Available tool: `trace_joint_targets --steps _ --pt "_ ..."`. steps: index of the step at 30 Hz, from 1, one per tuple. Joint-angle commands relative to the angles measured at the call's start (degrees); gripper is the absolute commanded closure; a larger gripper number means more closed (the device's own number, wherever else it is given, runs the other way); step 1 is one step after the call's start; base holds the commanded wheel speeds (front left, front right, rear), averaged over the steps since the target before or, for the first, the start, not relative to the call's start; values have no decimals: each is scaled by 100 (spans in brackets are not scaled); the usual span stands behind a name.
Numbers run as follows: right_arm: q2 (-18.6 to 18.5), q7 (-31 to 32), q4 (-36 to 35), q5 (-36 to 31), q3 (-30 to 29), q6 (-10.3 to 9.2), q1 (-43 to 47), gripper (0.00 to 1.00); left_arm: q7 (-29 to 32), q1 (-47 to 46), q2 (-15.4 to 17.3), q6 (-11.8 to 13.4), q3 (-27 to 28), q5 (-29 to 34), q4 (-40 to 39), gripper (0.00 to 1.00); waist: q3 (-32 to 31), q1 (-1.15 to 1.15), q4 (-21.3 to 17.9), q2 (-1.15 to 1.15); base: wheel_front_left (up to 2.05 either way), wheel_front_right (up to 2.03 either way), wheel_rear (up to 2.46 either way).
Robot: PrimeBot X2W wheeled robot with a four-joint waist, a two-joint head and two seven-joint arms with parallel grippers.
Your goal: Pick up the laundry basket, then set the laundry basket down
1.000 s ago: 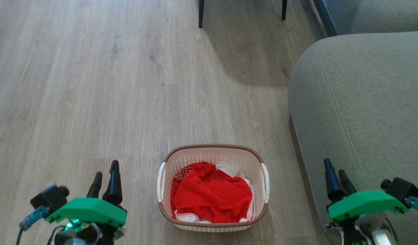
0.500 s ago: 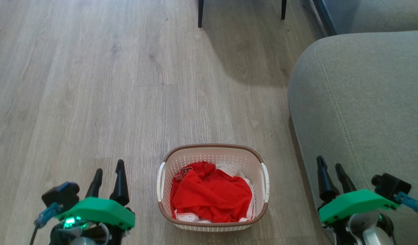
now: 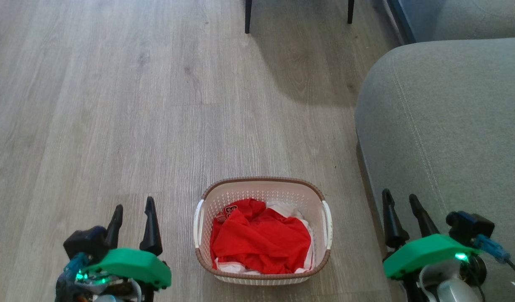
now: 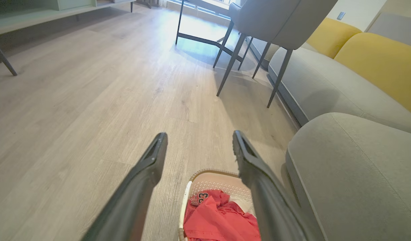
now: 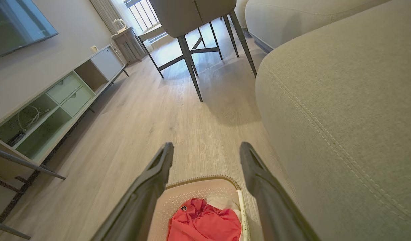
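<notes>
- Left gripper: jaws apart, nothing held. In its wrist view I see floor through the gap.
- Right gripper: jaws also apart and empty, fingers pointing up the head view.
- Laundry basket: upright on the floor at the lower centre of my head view. It sits between the two grippers and apart from both.
- Contents: a crumpled red garment with dark print on one fold fills most of the basket. White cloth shows at the far right corner and along the near edge.
- Brown rim runs all the way round. The white side handles lie flat against the two short sides.
- Left gripper is on the basket's left, near that handle, over open floor. In the left wrist view the basket's far end shows low between the fingers, partly behind the right one.
- Right gripper is on the basket's right, in front of the sofa's edge. In the right wrist view the basket shows low between the fingers.
- Pale wood-plank floor surrounds the basket.
- Grey sofa is near the basket's right side, with a strip of floor between them.
- Farther out: a grey chair on thin dark legs, yellow cushions on the sofa, and a low pale-green cabinet along the wall.
</notes>
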Motion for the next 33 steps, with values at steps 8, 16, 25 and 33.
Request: trace_joint_targets --steps 8,16,25,33 --pt "-68 -211 -288 -653 244 -7 -153 0 -226 -118 103 137 24 657 -303 0 11 0 -5 0 0 0 0" --pt "-74 -346 -366 -1155 361 -8 -164 0 -360 -78 88 182 -39 1180 -324 0 15 0 -11 0 0 0 0" --pt "-81 -498 -449 -1761 478 -8 -177 0 -511 -42 33 215 -83 1762 -359 0 52 0 -10 0 0 0 0" --pt "-86 -613 -493 -2225 571 -9 -201 0 -626 -38 -12 218 -82 2240 -376 0 74 0 -15 0 0 0 0"
